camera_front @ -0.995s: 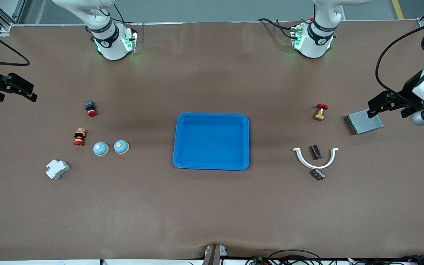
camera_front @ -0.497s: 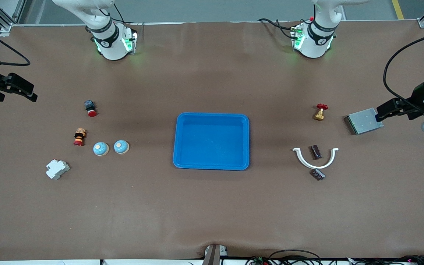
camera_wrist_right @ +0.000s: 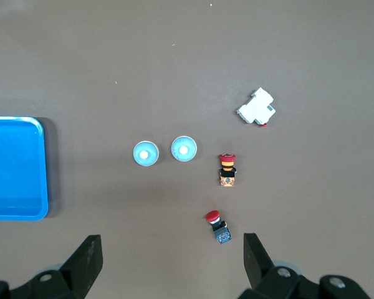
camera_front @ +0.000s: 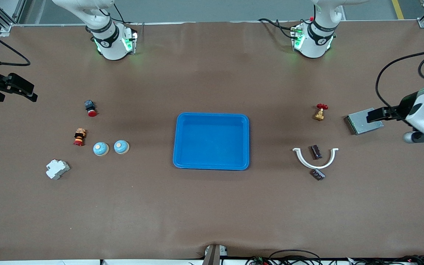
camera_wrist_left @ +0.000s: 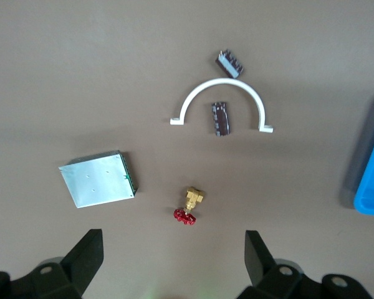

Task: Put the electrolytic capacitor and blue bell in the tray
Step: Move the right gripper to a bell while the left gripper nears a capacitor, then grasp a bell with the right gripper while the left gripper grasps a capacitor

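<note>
We are starting out: the tray point(camera_front: 212, 141) is sitting empty mid-table. Both capacitors point(camera_front: 315, 152) are lying by the white arc point(camera_front: 315, 159) at the left arm's end, two blue bells point(camera_front: 121, 147) at the right arm's. Left gripper point(camera_wrist_left: 174, 265) and right gripper point(camera_wrist_right: 172, 261) are hanging spread, empty. Nothing is blocking them.
</note>
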Controlling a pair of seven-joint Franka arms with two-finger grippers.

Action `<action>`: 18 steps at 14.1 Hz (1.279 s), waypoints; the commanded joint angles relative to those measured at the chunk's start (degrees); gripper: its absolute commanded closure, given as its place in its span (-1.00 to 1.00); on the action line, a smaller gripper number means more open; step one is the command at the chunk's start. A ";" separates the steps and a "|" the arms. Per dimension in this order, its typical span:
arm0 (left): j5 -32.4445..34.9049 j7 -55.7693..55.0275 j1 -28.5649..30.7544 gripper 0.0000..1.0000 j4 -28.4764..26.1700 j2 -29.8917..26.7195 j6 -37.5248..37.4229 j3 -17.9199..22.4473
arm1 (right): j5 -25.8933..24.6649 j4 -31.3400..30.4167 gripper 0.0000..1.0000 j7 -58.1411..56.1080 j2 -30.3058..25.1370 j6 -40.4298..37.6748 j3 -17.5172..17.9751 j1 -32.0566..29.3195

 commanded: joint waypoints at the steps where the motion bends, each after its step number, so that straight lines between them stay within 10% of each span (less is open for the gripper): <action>1: -0.69 0.22 -0.65 -1.00 -5.08 -0.50 5.20 -0.62 | -0.11 -0.74 -1.00 -0.09 0.58 0.54 0.48 -0.78; 9: -0.69 -9.42 -0.74 -1.00 -15.72 4.77 21.91 -5.72 | 0.06 -21.72 -1.00 2.02 1.54 24.49 0.92 0.62; 18: 1.50 -14.81 -1.27 -1.00 -15.55 14.44 31.32 -5.64 | -0.38 -31.94 -1.00 0.88 16.47 49.90 0.83 -1.39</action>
